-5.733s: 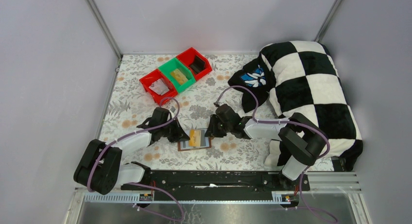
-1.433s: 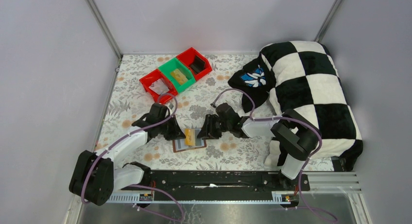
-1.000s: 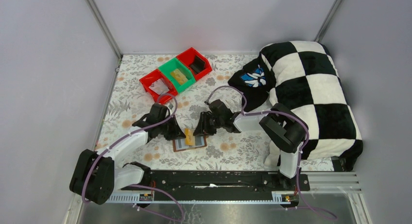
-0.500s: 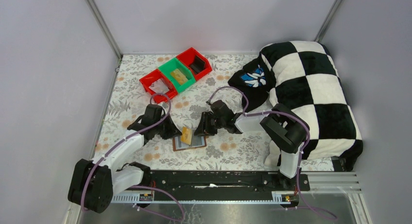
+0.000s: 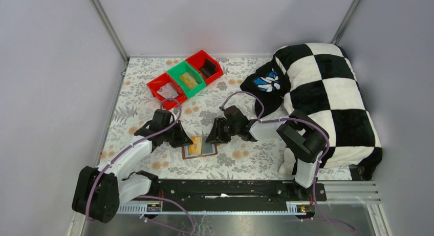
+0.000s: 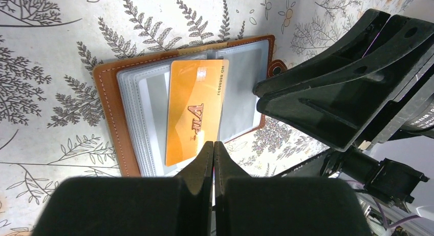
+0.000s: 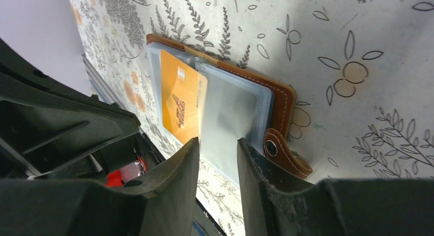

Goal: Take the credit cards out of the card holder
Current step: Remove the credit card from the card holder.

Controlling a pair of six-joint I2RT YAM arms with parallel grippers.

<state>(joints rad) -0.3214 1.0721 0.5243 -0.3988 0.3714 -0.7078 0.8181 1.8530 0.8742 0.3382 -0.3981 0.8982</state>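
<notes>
- Change: orange card (image 6: pixel 194 113) slid left, nearly out of card holder (image 6: pixel 109 92).
- Jaws of left gripper (image 6: pixel 213 144) together, at its edge.
- Jaws of right gripper (image 7: pixel 217 141) apart, above card holder.

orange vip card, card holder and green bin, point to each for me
orange card (image 6: pixel 196 110): left wrist view, middle of its face, at the lettering.
card holder (image 6: pixel 106 98): left wrist view, brown leather edge.
green bin (image 5: pixel 175 69): top external view, far-left rim.
</notes>
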